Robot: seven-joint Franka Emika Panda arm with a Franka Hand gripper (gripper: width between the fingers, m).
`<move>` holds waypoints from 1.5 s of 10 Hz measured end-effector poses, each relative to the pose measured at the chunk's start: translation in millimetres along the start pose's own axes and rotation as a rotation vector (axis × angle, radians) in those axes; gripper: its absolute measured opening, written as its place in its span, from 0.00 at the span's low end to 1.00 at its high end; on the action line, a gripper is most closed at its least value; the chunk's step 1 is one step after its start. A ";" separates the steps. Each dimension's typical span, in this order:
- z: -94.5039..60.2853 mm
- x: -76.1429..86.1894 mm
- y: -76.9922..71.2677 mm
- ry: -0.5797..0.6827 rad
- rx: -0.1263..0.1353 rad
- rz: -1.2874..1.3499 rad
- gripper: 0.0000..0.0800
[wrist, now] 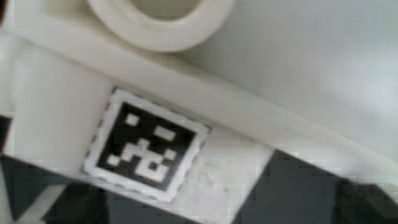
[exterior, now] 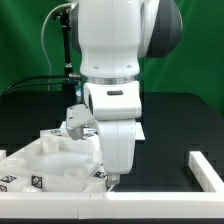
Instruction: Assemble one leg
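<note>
We see the end effector low at the big white square tray-like plastic tabletop, jaws spread; short chunky white tagged leg is just beside it, so we'd approach slow & vertical.
</note>
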State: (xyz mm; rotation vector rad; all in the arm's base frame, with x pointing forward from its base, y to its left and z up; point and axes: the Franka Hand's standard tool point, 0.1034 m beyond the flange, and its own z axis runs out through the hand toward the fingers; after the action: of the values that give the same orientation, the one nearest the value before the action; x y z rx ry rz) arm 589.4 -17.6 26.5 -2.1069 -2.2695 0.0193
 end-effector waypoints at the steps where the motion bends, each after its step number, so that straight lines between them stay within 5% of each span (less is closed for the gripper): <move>1: 0.0 -0.7 0.5 0.000 -0.001 -0.006 0.81; 8: -1.5 -6.0 16.1 0.003 -0.009 -0.042 0.81; 12: -4.6 4.5 24.7 0.002 -0.022 -0.046 0.81; 15: -3.5 19.0 17.1 0.005 -0.016 0.139 0.81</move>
State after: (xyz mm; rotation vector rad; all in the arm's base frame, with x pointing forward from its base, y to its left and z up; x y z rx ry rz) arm 605.1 2.6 29.8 -2.2662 -2.1233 0.0005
